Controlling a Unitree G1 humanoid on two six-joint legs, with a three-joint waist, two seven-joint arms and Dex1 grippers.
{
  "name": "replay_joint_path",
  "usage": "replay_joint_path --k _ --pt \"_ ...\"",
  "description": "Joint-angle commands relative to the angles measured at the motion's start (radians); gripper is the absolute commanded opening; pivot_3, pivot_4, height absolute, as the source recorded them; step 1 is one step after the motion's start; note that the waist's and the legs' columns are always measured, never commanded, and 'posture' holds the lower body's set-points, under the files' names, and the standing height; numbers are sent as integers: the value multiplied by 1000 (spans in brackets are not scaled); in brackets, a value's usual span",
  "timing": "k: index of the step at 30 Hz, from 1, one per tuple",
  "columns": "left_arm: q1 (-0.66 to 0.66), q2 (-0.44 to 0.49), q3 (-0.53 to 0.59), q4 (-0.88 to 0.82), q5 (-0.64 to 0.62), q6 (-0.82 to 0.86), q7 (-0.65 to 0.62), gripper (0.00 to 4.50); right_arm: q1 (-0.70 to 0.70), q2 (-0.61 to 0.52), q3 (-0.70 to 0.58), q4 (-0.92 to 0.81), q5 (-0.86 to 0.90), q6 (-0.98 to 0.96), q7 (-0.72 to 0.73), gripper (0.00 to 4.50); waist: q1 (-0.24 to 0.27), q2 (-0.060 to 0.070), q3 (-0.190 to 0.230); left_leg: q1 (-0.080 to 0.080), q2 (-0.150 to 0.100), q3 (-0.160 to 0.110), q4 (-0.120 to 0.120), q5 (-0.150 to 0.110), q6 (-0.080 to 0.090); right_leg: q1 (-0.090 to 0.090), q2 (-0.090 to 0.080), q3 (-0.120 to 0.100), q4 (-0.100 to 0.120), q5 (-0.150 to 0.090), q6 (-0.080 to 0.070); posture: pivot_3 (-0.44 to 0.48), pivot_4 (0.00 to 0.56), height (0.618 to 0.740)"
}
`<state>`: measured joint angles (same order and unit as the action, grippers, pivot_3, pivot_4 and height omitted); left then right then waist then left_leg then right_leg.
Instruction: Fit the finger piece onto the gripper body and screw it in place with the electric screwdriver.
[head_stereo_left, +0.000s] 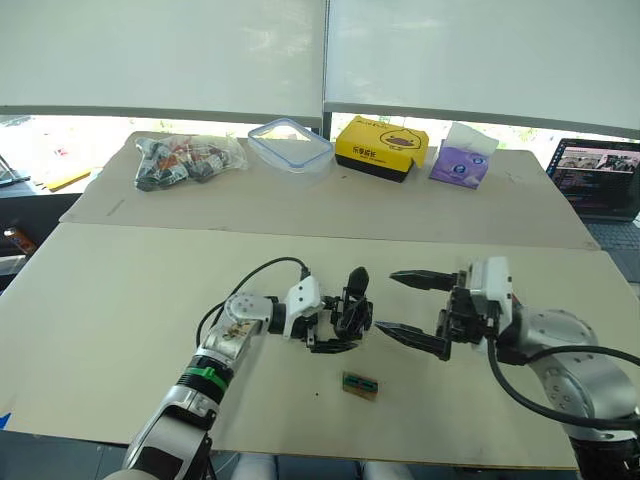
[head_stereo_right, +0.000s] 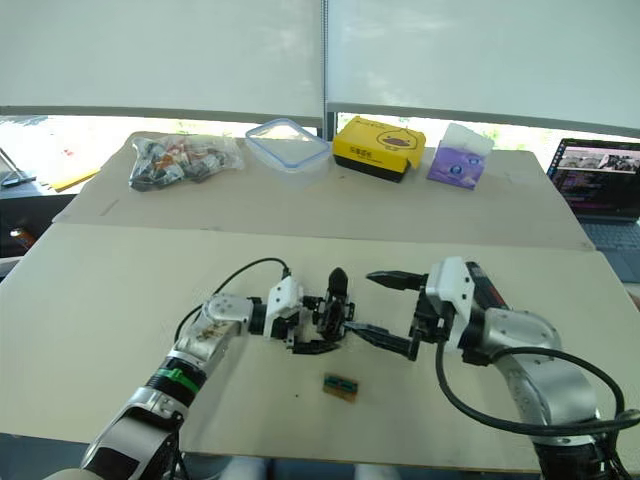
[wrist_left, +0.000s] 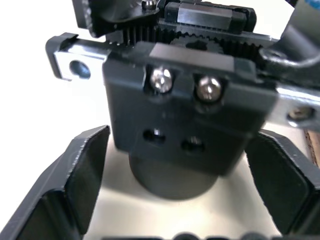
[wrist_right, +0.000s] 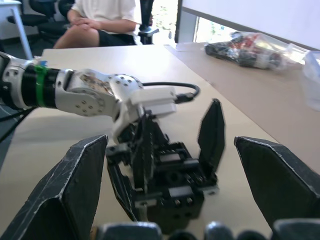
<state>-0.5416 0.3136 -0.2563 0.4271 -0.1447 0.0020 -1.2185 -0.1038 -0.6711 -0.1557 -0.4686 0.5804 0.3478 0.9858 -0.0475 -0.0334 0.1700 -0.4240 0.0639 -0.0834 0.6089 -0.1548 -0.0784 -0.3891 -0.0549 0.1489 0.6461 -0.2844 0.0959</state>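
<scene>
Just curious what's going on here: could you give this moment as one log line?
left gripper: open around chunky black gripper body | right gripper: open, facing it | small green-and-tan block: on table

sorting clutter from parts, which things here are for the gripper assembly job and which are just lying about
For the job:
- gripper body, between the left claw's open fingers
- right claw, open beside it

Lying about:
- small green-and-tan block
- bag of parts
- clear container
- yellow box
- tissue pack
- laptop

Along the far edge of the surface (head_stereo_left: 120, 300) sit a clear bag of parts (head_stereo_left: 188, 159), an empty clear container (head_stereo_left: 289, 144), a yellow box (head_stereo_left: 381, 147) and what looks like a purple tissue pack (head_stereo_left: 463, 160); a laptop (head_stereo_left: 598, 180) stands at right.
</scene>
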Motion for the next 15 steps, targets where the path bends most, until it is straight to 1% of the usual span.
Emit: replay_joint_path --k 1,4,7,9,12,13,15 --pt "39 64 37 -67 -28 21 -19 4462 47 -29 -96 -53 40 -13 -10 4500 0 0 0 0 0 0 0 0 0 0 0 0 0 0 0 0 150 740" --pt "97 147 74 -133 -61 41 -51 4462 147 -48 -179 -67 30 -33 -10 4500 2 0 0 0 0 0 -1 0 0 0 0 0 0 0 -1 0 150 740" --pt "166 234 138 -202 -136 56 -112 4462 246 -36 -287 -71 34 -34 -46 4500 1 0 0 0 0 0 -1 0 0 0 0 0 0 -1 -1 0 150 740" --pt "200 265 180 -238 -188 42 -141 4462 305 -33 -337 -64 19 -50 -53 4500 2 1 0 1 0 0 -1 0 0 0 0 0 0 -1 -2 0 150 740" --pt "262 304 296 -325 -299 32 -155 4462 424 15 -460 -35 0 -79 -96 4500 9 0 0 0 1 0 -1 0 0 0 0 0 0 -4 -7 0 150 740" --pt "281 317 326 -355 -322 46 -147 4462 462 34 -493 -20 -13 -98 -106 4500 11 1 0 0 1 0 -1 0 0 0 -1 -1 0 -5 -9 0 150 740" --pt "315 344 372 -409 -353 71 -128 4462 520 78 -562 5 15 -80 -149 4500 11 1 1 0 1 0 -1 0 0 0 -1 -1 0 -5 -9 0 150 740"
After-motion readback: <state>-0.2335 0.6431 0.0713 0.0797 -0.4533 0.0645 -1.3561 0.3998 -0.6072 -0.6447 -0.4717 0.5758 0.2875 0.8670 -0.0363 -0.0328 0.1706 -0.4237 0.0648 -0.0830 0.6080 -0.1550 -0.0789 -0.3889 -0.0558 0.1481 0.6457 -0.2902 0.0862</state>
